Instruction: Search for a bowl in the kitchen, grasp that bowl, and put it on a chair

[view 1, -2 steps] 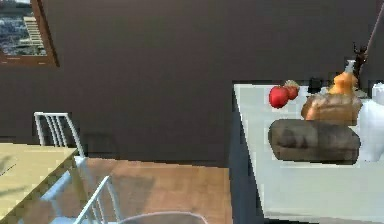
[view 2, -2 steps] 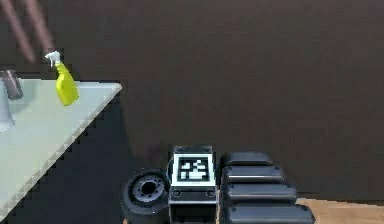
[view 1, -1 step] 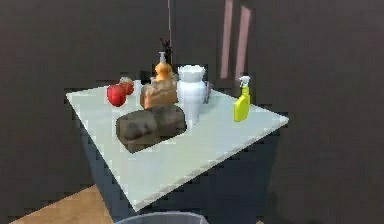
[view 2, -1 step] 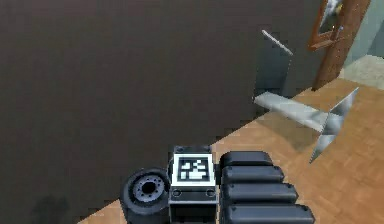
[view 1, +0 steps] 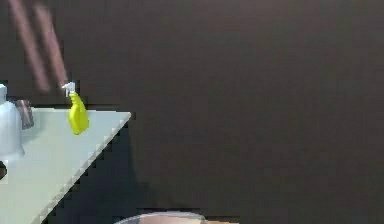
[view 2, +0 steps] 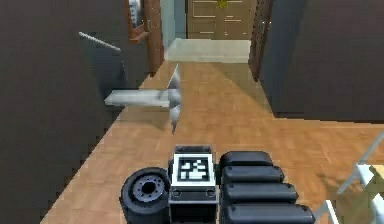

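We're facing a wall [view 1: 250, 90], and a countertop [view 1: 70, 155] is filling the forward view's lower left. On it a spray bottle [view 1: 77, 113] is standing near the far corner, a cup [view 1: 25, 113] left of it, a rounded vessel [view 1: 8, 135] at the left edge. In the arm side view, floor [view 2: 230, 110] is running up to a door [view 2: 220, 15], a wall on either side, and a flat shelf-like piece [view 2: 140, 98] is jutting out beside the left one.
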Controlling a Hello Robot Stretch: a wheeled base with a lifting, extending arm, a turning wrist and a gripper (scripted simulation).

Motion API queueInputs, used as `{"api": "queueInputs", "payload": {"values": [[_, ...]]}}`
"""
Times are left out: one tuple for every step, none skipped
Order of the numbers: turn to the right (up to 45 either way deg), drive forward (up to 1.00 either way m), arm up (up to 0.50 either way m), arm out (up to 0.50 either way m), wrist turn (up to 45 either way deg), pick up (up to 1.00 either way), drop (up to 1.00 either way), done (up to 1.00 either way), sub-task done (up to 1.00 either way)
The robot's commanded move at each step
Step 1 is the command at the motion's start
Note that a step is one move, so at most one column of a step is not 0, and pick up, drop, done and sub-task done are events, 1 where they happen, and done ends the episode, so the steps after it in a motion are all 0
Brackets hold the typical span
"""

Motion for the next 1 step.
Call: {"api": "queueInputs", "payload": {"values": [[33.0, 0.0, 0.0, 0.0, 0.0, 0.0, 0.0, 0.0, 0.0]]}}
